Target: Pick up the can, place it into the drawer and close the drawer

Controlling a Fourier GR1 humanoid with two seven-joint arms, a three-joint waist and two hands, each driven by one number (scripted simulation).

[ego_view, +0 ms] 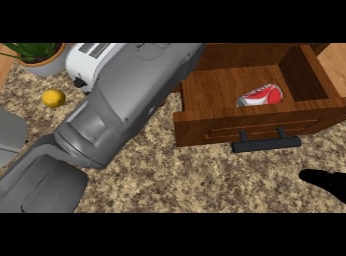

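A red and silver can (261,95) lies on its side inside the open wooden drawer (205,85), toward its front right. The drawer's front panel carries a black bar handle (266,143). My left forearm (124,105) stretches from the lower left up past the drawer's left wall, and its hand is cut off above the view's top. Only part of my right hand (335,185) shows as a black shape at the lower right corner, below and to the right of the handle and apart from it.
A white toaster (86,59) stands at the back, partly behind my left forearm. A potted plant (37,55) sits in the back left corner and a yellow lemon (53,98) lies in front of it. A grey rounded object (0,135) shows at the left edge.
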